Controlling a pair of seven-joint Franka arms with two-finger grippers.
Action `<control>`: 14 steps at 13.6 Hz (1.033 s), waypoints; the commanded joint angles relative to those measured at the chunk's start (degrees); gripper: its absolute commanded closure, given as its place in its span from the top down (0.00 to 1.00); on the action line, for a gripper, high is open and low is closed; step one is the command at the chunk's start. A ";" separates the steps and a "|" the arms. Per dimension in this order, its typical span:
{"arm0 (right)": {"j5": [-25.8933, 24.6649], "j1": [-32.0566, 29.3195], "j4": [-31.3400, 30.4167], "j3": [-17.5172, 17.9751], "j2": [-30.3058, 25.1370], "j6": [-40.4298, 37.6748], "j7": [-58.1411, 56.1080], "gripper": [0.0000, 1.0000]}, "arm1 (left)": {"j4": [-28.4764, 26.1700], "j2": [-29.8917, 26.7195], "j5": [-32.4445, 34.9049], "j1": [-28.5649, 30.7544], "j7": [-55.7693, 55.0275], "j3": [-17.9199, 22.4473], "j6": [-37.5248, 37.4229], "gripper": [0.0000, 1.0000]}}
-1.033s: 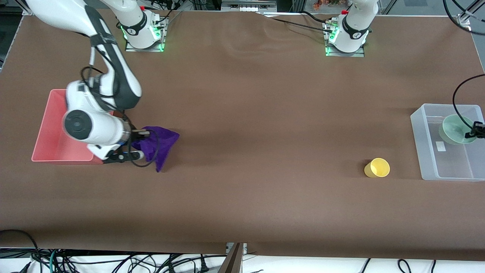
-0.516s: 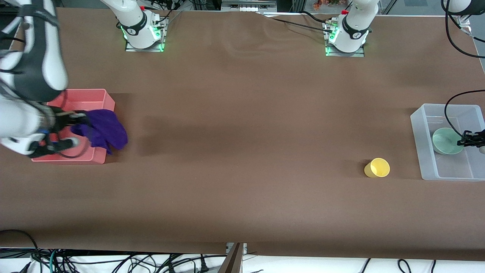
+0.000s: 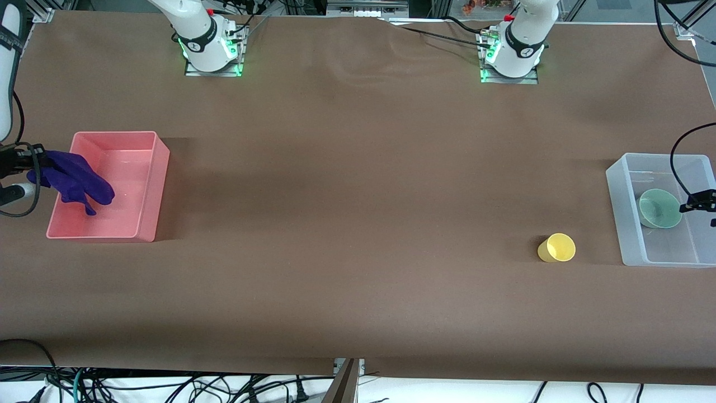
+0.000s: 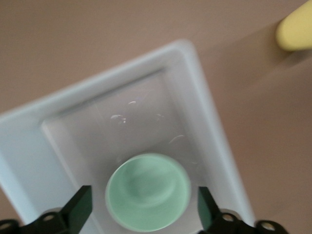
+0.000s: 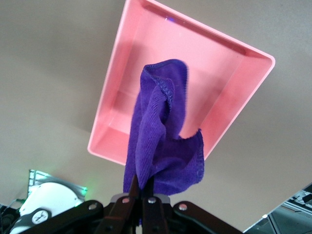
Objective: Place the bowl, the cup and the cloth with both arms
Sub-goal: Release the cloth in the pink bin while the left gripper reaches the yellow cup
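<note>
The right tool (image 5: 141,197) is clamped on the purple cloth (image 3: 72,176), which hangs below it over the pink tray (image 3: 151,190). The left tool (image 4: 145,212) hovers with fingers spread wide above the green bowl (image 3: 660,208), which sits in the clear bin (image 3: 618,207). The yellow cup (image 3: 557,248) stands on the counter (image 3: 358,224) beside that bin.

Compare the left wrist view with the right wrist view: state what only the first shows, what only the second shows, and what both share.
Only the left wrist view: the left gripper, open above the bowl, which sits in the clear bin, and an edge of the cup on the table outside that bin.

Only the right wrist view: the right gripper, shut on the cloth, which hangs over the pink tray.

Both: the brown table cover.
</note>
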 commanded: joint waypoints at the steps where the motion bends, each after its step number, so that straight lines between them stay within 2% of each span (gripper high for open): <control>1: -0.50 -0.38 -6.43 0.05 0.01 7.19 -0.82 0.00 | -1.01 -2.12 0.29 -7.91 -8.96 0.44 -1.64 1.00; 2: -0.15 -0.38 -7.93 0.05 0.36 9.30 -0.47 0.14 | -1.09 -2.12 0.20 -10.46 -13.53 0.62 -1.64 1.00; 3: 0.12 -0.38 -8.73 0.05 0.45 10.54 -0.03 0.99 | -1.44 -1.69 0.20 -13.18 -18.44 0.62 -1.64 1.00; 5: 1.60 -0.38 -8.12 0.05 -0.16 10.03 0.15 1.00 | -1.53 0.24 -0.93 -17.41 -27.33 0.62 -1.38 1.00; 7: 5.38 -0.38 -7.68 0.31 -3.49 9.24 2.16 1.00 | -1.62 3.05 -2.60 -18.65 -29.83 0.62 0.63 1.00; 8: 5.74 -0.20 -6.90 1.18 -5.25 7.32 4.35 1.00 | -1.97 4.28 -2.70 -18.57 -29.83 0.62 3.08 1.00; 10: 5.75 -0.11 -1.64 6.87 -6.93 1.10 11.45 1.00 | -2.06 6.91 -2.87 -18.66 -30.53 0.62 6.78 0.98; 11: 5.57 -0.11 0.65 9.86 -7.11 -2.33 16.97 1.00 | -2.15 7.80 -3.57 -18.74 -31.93 0.62 7.75 0.88; 12: 5.48 -0.03 2.32 12.24 -7.81 -4.28 23.38 1.00 | -2.15 8.33 -4.97 -18.74 -32.03 0.62 7.76 0.62; 13: 5.14 -0.03 3.21 14.27 -8.34 -4.82 28.05 1.00 | -2.50 8.34 -5.50 -18.66 -31.94 0.62 7.59 0.26; 14: 4.96 0.24 4.87 14.81 -7.73 -5.78 28.97 1.00 | -3.28 8.34 -6.38 -18.66 -32.12 0.62 7.59 0.04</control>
